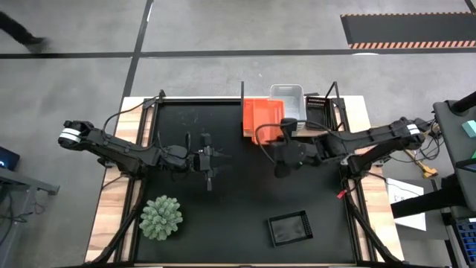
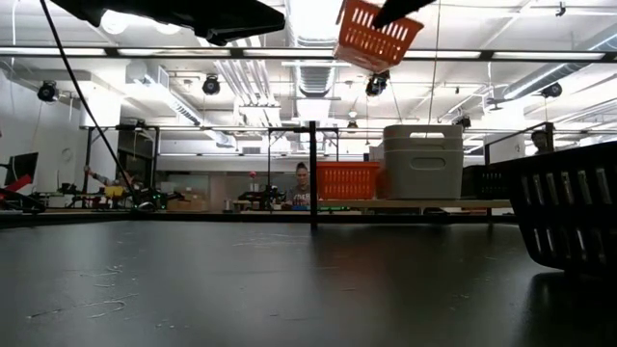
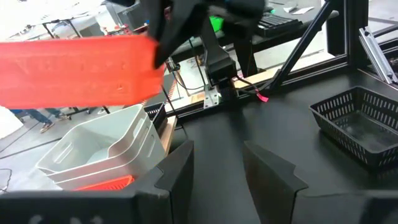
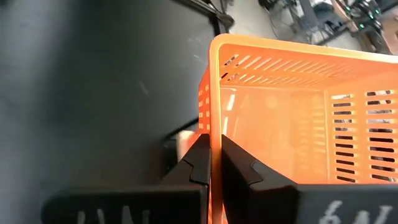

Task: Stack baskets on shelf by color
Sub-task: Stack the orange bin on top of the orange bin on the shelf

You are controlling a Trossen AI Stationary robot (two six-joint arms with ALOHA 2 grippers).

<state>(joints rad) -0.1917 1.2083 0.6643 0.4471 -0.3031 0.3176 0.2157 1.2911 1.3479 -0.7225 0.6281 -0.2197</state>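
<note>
The right gripper (image 4: 211, 163) has its two fingers pinched nearly together on the wall of an orange basket (image 4: 292, 118), one finger inside the rim and one outside — a grip on the thin edge that leaves the body of the basket hanging clear below. In the low view that basket (image 2: 376, 34) rides high in the air, tilted, well above the shelf (image 2: 415, 203). From overhead the right arm reaches in from the right side and its gripper sits just in front of the shelf's orange stack (image 1: 262, 113), so the carried basket looks lined up with its own colour; that reads as a basket being brought in to nest on the oranges.

On the shelf the sorting shows: orange baskets at the left end, a white basket (image 1: 286, 95) beside them, and black baskets (image 1: 316, 108) further right. The white basket stands taller than the orange stack in the low view.

The left gripper (image 1: 208, 160) hovers over the middle of the black mat (image 1: 245, 193), fingers parted with a clear gap and nothing between them. It appears to be waiting, well apart from the shelf.

One black basket (image 1: 288, 227) sits alone on the mat near the front right — a job not yet done. A green spiky plant (image 1: 161, 217) stands at the front left, away from everything.
</note>
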